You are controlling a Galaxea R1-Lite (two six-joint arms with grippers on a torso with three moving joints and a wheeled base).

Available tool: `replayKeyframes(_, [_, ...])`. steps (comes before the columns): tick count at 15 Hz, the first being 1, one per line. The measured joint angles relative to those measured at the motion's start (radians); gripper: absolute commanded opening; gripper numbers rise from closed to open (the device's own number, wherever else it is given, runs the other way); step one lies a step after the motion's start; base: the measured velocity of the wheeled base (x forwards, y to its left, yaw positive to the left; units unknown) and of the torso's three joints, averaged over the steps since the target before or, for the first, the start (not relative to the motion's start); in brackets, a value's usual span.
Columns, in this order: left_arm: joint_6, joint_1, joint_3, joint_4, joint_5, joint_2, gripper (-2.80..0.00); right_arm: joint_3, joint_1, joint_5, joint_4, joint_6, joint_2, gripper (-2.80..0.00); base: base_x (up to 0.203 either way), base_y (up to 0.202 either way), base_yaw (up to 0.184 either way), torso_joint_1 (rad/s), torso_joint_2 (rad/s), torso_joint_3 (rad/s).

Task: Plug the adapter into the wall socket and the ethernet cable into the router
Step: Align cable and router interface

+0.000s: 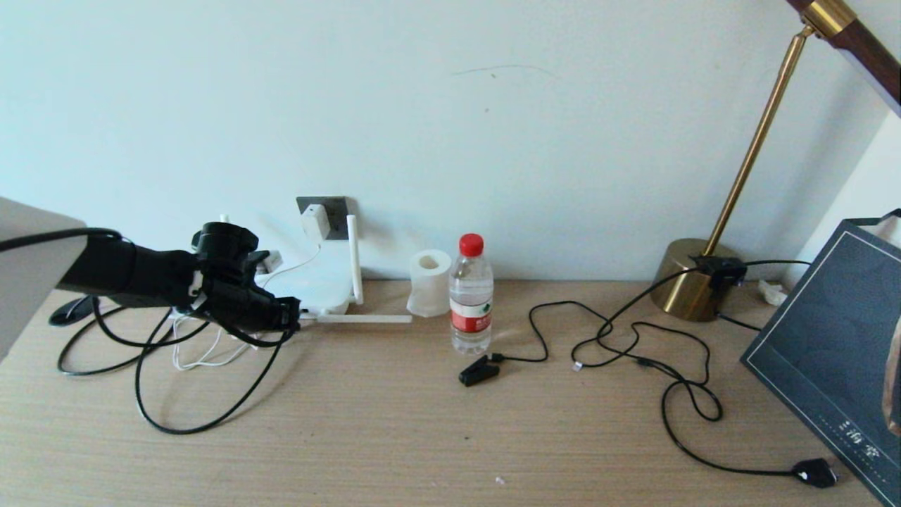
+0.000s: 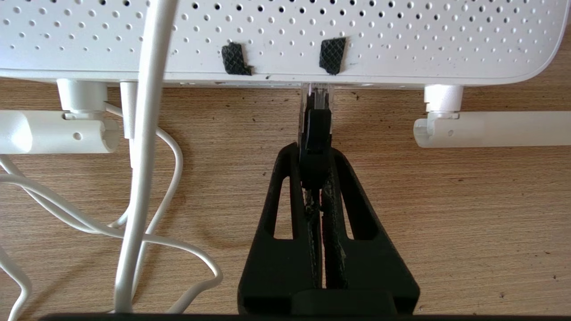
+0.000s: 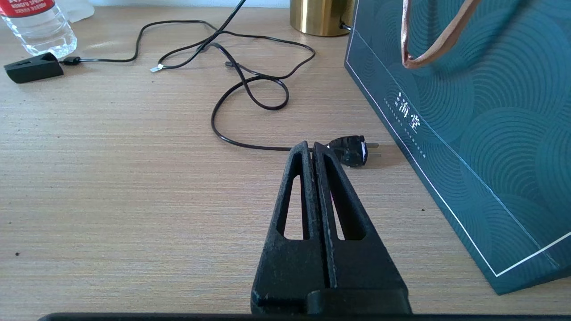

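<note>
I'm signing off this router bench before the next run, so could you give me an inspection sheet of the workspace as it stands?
Surface: wooden table, a few small specks.
Job's things: adapter sits in the wall socket; ethernet cable has its clear plug tip at the router front edge, whether fully seated cannot be told.
Clutter: water bottle, tissue roll, dark gift bag, brass lamp.
Grippers: left gripper fingers closed on the ethernet cable boot; right gripper closed, empty, above the table.
Cables: loose black lamp cord with plug; white cords beside the router.
Surroundings: plain white wall.
</note>
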Motion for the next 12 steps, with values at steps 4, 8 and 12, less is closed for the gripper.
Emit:
replayKeyframes(4, [0.000, 0.001, 0.000, -0.005, 0.000, 0.000, -2.80, 0.000, 0.000, 0.000, 0.000, 0.000, 0.000, -2.80, 0.000, 0.000, 0.000, 0.000, 0.00, 0.000])
replayKeyframes(8, [0.001, 0.002, 0.000, -0.007, 0.000, 0.000, -2.80, 0.000, 0.000, 0.000, 0.000, 0.000, 0.000, -2.80, 0.000, 0.000, 0.000, 0.000, 0.00, 0.000])
replayKeyframes(12, [0.009, 0.002, 0.000, -0.008, 0.001, 0.000, -2.80, 0.000, 0.000, 0.000, 0.000, 0.000, 0.000, -2.80, 0.000, 0.000, 0.000, 0.000, 0.00, 0.000])
